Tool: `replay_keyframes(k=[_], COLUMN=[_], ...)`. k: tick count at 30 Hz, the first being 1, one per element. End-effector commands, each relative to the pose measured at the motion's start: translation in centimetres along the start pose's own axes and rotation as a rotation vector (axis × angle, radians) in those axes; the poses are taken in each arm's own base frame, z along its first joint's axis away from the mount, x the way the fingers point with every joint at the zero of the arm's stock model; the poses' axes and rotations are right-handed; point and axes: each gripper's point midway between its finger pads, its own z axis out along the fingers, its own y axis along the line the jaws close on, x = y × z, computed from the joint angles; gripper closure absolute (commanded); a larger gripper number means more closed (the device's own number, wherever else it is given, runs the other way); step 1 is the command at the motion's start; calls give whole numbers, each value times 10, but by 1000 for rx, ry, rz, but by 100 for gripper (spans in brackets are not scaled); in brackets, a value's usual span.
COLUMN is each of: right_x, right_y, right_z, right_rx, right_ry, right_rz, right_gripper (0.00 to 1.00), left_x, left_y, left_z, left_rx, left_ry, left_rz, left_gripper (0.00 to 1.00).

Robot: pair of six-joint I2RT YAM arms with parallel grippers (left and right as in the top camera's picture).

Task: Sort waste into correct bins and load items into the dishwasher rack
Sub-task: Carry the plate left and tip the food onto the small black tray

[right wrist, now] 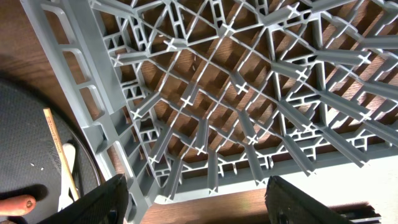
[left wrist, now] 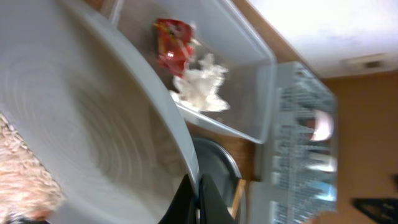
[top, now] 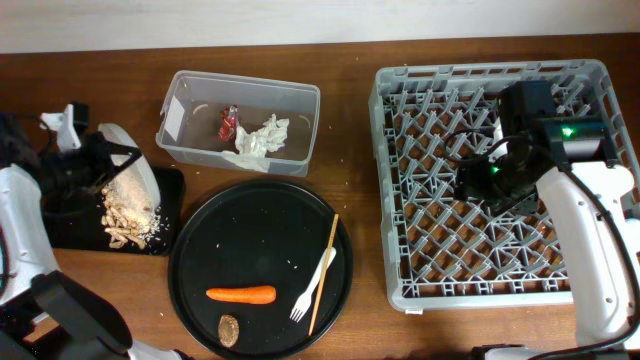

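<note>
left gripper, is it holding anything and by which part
The left gripper is shut on the white plate, pinching it at the rim. The right gripper, open over the dishwasher rack, holds nothing.

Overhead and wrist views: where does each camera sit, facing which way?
Overhead: above the table, looking straight down; both arms show.
Left wrist: on left gripper, looking across white plate toward clear tub; fingertips show.
Right wrist: over dishwasher rack, looking down; open fingers of right gripper show.
Shared: overhead and left wrist both show the tub.

L end effector (left wrist: pixel 198 194) clamped; R end effector (right wrist: pixel 196 190) wide open.
</note>
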Motion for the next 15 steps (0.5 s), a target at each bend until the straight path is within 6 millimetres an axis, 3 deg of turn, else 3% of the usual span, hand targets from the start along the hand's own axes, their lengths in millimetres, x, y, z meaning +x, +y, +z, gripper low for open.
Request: replay_keyframes(k=[1,7,9,10,11,13,15], right_x=[0,0,0,0,0,0,0], right_y=[-5,-5,-5,-5,-5,-5,-5], right_z=[-3,-3,-3,-3,-3,-3,-3], right_rx=[18,18,18,18,18,18,18], right_ry=[-15,-14,-14,-14,-14,-13,-13], right_rz=[8,8,8,8,8,8,8], right_gripper=[26,26,26,26,26,26,26], left_x=[-8,-13,-9,-11,-10,-7,-8], left_y=[-32,-22,-31,-18,0,-13,-10], left_z=[-26,-48,-53,-50,-45,-46,-47], left_rx=[189,224,288,214,133,212,199], left_ry=[-72,-133,-139,-140,-114,-116,-120], left_rz=[15,-19,-9,45,-36,4,4], left_gripper=[100,100,100,100,100,100,100])
